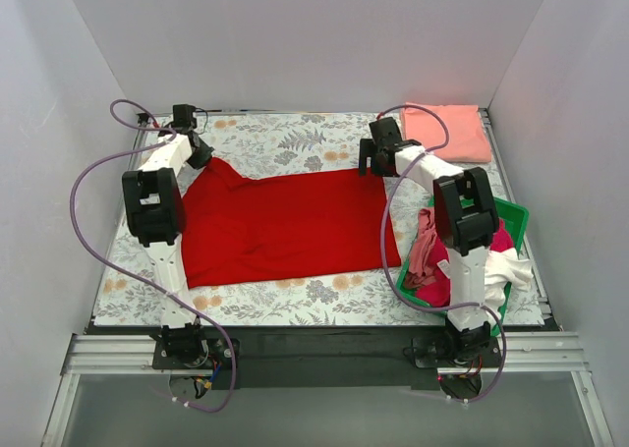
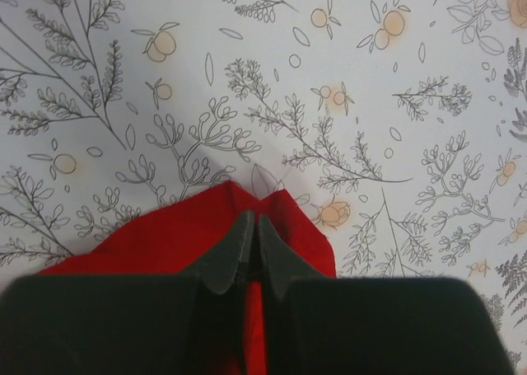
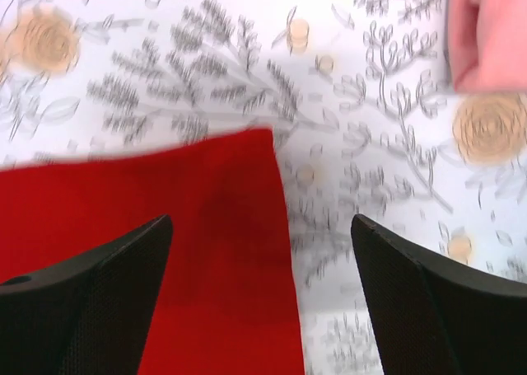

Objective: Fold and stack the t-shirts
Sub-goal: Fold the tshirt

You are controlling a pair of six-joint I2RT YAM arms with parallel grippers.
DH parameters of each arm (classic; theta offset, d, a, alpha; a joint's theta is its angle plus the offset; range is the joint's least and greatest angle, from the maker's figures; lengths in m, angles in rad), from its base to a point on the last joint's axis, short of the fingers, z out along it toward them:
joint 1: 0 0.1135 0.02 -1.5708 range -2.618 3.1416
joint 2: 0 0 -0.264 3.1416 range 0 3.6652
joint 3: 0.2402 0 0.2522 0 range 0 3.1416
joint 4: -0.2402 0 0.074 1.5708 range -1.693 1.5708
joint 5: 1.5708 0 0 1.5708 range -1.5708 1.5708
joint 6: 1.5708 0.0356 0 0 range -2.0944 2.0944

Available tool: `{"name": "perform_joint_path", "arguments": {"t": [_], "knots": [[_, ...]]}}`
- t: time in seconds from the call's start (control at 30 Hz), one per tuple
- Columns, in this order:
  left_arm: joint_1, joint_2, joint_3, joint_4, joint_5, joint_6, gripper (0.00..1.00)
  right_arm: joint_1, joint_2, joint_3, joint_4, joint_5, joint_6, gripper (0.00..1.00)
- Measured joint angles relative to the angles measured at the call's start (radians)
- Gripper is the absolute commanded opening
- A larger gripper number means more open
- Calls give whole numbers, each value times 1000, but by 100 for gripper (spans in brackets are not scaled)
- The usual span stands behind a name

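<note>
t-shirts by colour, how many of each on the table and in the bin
red t-shirt: 1
salmon-pink t-shirt: 1
dusty pink t-shirt: 1
magenta t-shirt: 1
white t-shirt: 1
total: 5, though the green bin heap may hide more

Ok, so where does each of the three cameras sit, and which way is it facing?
Top external: above and behind the arm bases, looking down at the table cover; left arm and right arm show whole.
Left wrist: on the left wrist, looking down along the left jaws, shut on a corner of the red t-shirt.
Right wrist: on the right wrist, looking down between the open right jaws at another corner; salmon-pink t-shirt upper right.
Shared: all three show the red t-shirt on the table cover.
</note>
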Motion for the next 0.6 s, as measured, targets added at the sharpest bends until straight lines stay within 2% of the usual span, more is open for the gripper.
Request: {"name": "perform_joint_path", "arguments": {"t": [0.1,0.3,0.33,0.6], "knots": [[0,-9,5,-43,1,-2,0,-16,113,114,-15,5,6,89],[0,-39,-7,-114,1,-18,0,-23,217,264,-29,21,4,84],[0,-56,-20,-124,1,-23,0,-23,225,278,-28,21,2,81],[-8,-174,-86,-161,2,-45,0,-23,247,292,-30,16,-6,72]]}}
